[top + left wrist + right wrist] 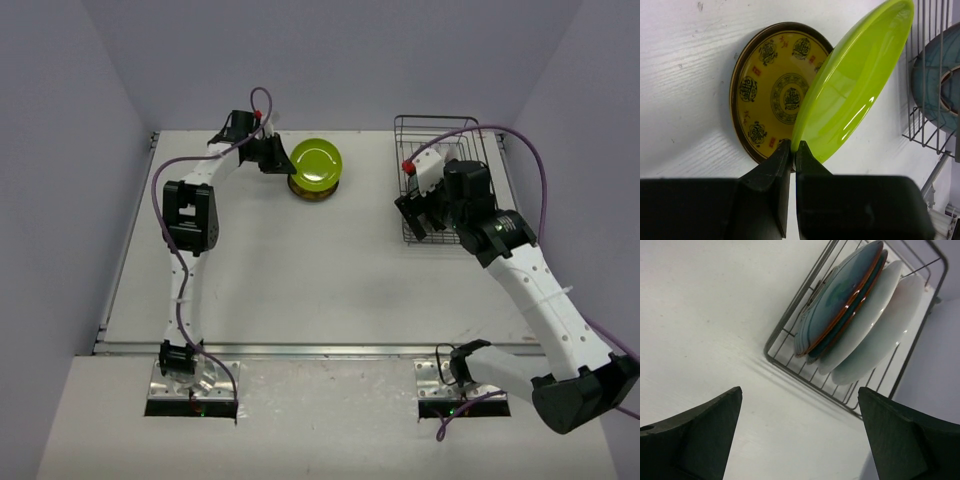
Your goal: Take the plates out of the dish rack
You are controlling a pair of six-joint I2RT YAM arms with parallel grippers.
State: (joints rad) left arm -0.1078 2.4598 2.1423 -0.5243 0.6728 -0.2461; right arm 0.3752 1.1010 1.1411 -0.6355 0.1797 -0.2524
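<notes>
- Pinching the lime green plate (316, 163) by its rim, the left gripper (268, 152) sits just left of the table's middle, toward the far side, its jaws closed on the plate's edge.
- In the left wrist view the fingertips of that gripper (794, 147) meet on the lower rim of the lime green plate (855, 80), which is tilted steeply, its far edge raised up and to the right.
- Under and behind it, a yellow-orange plate (770, 90) with a dark rim and round dark motifs lies flat on the table; the green one hides part of its right side.
- Farther right stands the dish rack (435, 117), near the table's far right corner.
- The right gripper (420, 218) hangs over the rack's near left part, jaws spread wide and holding nothing.
- From the right wrist, the gripper (799, 392) is apart from the dish rack (788, 316), with bare table between its fingers.
- Inside the rack, plates stand on edge, leaning together: a teal plate (840, 295) in front, an orange-red rim just behind it, then a pale plate (875, 325) at the back.
</notes>
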